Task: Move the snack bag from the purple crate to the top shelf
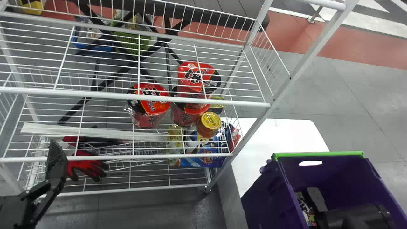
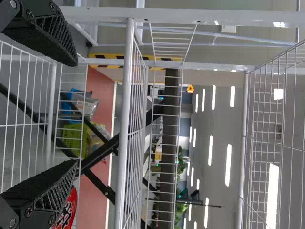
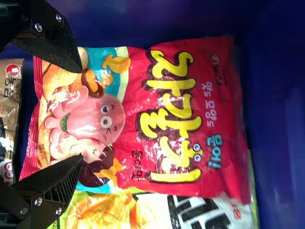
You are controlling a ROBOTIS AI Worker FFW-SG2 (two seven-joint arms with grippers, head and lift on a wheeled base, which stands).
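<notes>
Yellow Korean lettering on red snack bag (image 3: 133, 112); black characters on red-topped tubs (image 1: 151, 105).

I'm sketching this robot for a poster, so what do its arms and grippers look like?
The left gripper and right gripper match: each has two black, wedge-like fingers with slatted sides and rough-textured pads, mounted on dark brackets with round, silvery screws. In the head view, the right arm has a smooth, rounded black housing.

The left gripper (image 1: 56, 160) points upward at the head view's lower left, black fingers (image 2: 47, 188) spread apart; the right gripper (image 1: 316, 197) is lower right, fingers (image 3: 55, 183) also apart.
</notes>
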